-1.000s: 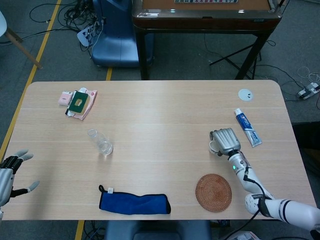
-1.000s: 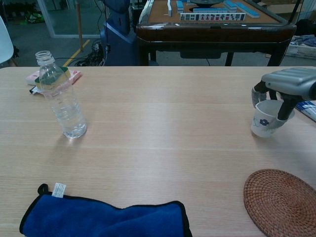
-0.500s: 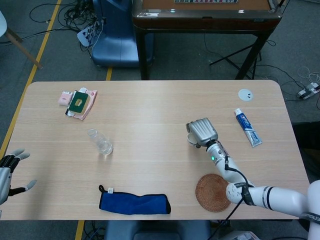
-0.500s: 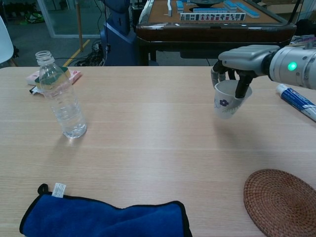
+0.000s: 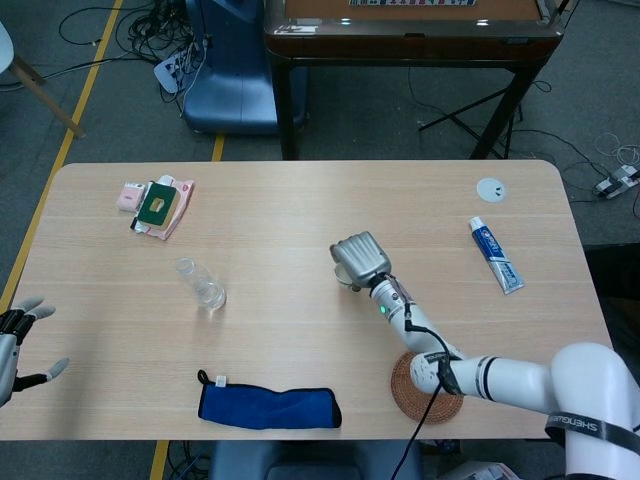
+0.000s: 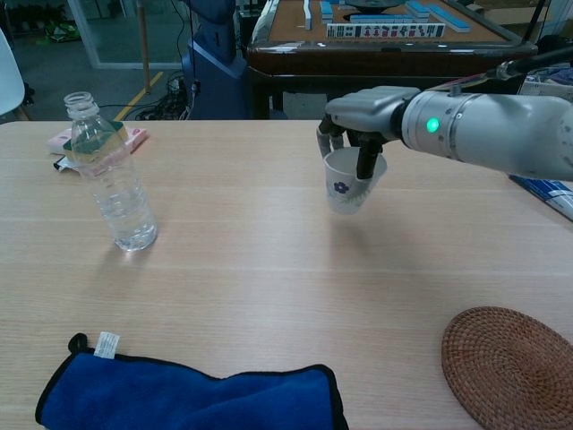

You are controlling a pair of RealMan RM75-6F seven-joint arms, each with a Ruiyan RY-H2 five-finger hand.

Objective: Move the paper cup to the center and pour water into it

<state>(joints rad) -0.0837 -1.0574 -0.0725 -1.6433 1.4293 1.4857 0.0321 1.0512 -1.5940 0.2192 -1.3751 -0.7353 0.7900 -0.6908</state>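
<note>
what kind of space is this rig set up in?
Probably a lab or workshop corner. The light wooden table stands on grey floor with yellow tape lines and loose cables; behind it is a brown mahjong table with tiles on top.

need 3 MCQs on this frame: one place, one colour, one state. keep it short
1. Where is the woven coaster?
A. Under the bottle
B. Near table edge, right of the blue cloth
C. On the toothpaste

2. What colour is the flower print on the paper cup?
A. Blue
B. Red
C. Green

3. What state is the water bottle in?
A. Lying down
B. Capped
C. Upright, cap off

Key: 1 B, head view shows it beside the cloth at the near edge. 2 A, chest view shows a blue flower on the cup in the right robot hand. 3 C, it stands with an open neck.
</note>
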